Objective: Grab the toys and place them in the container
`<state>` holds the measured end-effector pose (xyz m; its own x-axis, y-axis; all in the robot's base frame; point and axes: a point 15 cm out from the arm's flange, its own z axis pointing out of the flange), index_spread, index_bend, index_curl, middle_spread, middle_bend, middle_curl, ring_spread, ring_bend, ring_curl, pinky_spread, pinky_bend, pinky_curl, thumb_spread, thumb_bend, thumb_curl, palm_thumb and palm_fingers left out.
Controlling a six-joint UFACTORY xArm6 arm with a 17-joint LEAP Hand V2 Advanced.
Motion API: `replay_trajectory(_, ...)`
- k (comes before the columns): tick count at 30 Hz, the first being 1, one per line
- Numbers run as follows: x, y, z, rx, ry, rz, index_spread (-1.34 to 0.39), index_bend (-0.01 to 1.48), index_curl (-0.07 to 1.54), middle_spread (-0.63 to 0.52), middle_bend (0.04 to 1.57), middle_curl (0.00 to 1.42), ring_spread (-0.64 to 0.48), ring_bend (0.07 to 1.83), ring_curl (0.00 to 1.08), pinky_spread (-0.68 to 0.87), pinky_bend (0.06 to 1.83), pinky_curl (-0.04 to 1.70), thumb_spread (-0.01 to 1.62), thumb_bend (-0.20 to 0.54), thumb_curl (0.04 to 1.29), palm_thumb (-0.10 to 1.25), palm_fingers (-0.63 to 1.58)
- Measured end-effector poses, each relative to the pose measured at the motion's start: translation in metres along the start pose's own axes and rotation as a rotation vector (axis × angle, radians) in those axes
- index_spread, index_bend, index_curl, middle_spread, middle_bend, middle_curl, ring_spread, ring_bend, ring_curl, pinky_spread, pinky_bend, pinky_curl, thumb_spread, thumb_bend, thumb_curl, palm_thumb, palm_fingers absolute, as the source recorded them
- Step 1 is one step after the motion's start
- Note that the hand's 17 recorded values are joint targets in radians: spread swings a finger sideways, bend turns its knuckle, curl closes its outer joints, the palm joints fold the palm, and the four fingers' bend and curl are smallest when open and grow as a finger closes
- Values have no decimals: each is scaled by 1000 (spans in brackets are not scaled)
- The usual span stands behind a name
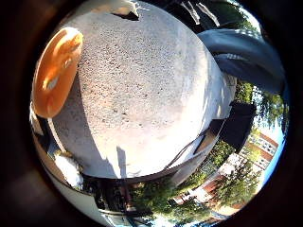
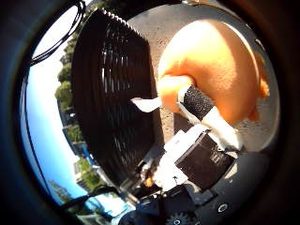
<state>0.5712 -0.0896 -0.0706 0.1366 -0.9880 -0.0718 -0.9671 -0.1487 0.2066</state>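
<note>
Hand (image 2: 201,154) has an orange plush toy (image 2: 220,70) close against the palm, one finger (image 2: 199,104) curled onto it, so it looks pinched, not cradled. Black ribbed container (image 2: 112,98) sits just beside the toy, on the concrete slab (image 1: 142,94). Risk: grip looks shallow and the plush is soft, so it could squirm out onto the slab, or clip the container wall and fall outside it.

- A rough, speckled grey concrete slab (image 1: 142,90) carries everything, lit by sun with hard shadows across it.
- An orange plush toy (image 2: 220,61) lies on it.
- A dark ribbed container (image 2: 112,93) stands on the slab just beside the toy.
</note>
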Motion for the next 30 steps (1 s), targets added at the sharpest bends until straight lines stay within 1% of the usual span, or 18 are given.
replay_trajectory(2, -5, 0, 2, -8, 1, -4, -68, 145, 324, 22, 217, 361, 288, 539, 323, 478, 565, 313, 1118, -27, 420, 693, 514)
replay_trajectory(3, -7, 0, 2, -10, 5, -9, -88, 136, 315, 0, 254, 374, 273, 621, 346, 489, 641, 330, 1117, -27, 419, 695, 701)
replay_trajectory(4, -6, 1, 2, -13, 11, -15, -116, 141, 303, -18, 277, 381, 251, 665, 349, 484, 692, 329, 1116, -28, 417, 695, 807)
replay_trajectory(5, -6, 2, 2, -19, 16, -20, -149, 142, 305, -34, 359, 414, 239, 728, 375, 485, 737, 353, 1115, -25, 418, 701, 979)
replay_trajectory(6, -6, 4, 3, -28, 17, -24, -212, 120, 287, -47, 520, 476, 211, 851, 417, 472, 807, 386, 1110, -17, 422, 724, 1202)
replay_trajectory(7, -6, 7, 4, -42, 18, -27, -229, 128, 292, -52, 574, 503, 195, 916, 448, 468, 819, 402, 1109, -14, 425, 736, 1225)
replay_trajectory(9, -8, 19, 5, -88, 13, -34, -296, 176, 314, -74, 757, 596, 135, 1079, 534, 449, 911, 477, 1096, -1, 448, 802, 1212)
replay_trajectory(11, -10, 27, -4, -117, 7, -37, -367, 203, 326, -103, 883, 672, 79, 1191, 598, 424, 1026, 546, 1087, 14, 478, 879, 1165)
replay_trajectory(12, -7, 27, -16, -108, 6, -32, -385, 209, 329, -108, 908, 690, 68, 1206, 609, 418, 1054, 564, 1085, 15, 484, 893, 1147)
replay_trajectory(14, 2, 24, -50, -64, 8, -14, -460, 259, 349, -133, 991, 750, 29, 1259, 651, 385, 1152, 626, 1081, 33, 517, 969, 1110)
replay_trajectory(16, 12, 25, -86, -20, 7, 11, -530, 302, 372, -145, 1058, 800, -4, 1295, 680, 356, 1229, 682, 1085, 33, 546, 1000, 1081)
replay_trajectory(18, 8, 38, -108, -33, -5, 16, -580, 334, 393, -152, 1097, 831, -24, 1316, 700, 333, 1263, 718, 1084, 26, 566, 1011, 1048)
replay_trajectory(21, -7, 66, -143, -94, -26, 8, -675, 396, 448, -162, 1151, 883, -53, 1352, 736, 294, 1320, 785, 1098, 3, 598, 1008, 987)
replay_trajectory(25, -35, 107, -215, -139, -36, -16, -776, 447, 520, -170, 1208, 931, -76, 1398, 768, 259, 1360, 845, 1120, -11, 629, 997, 914)
replay_trajectory(28, -71, 133, -269, -136, -30, -70, -858, 482, 589, -174, 1246, 963, -89, 1439, 789, 237, 1387, 888, 1138, -13, 650, 988, 858)
replay_trajectory(30, -102, 141, -294, -120, -31, -124, -895, 495, 627, -175, 1263, 975, -93, 1458, 797, 227, 1400, 906, 1145, -13, 660, 984, 836)
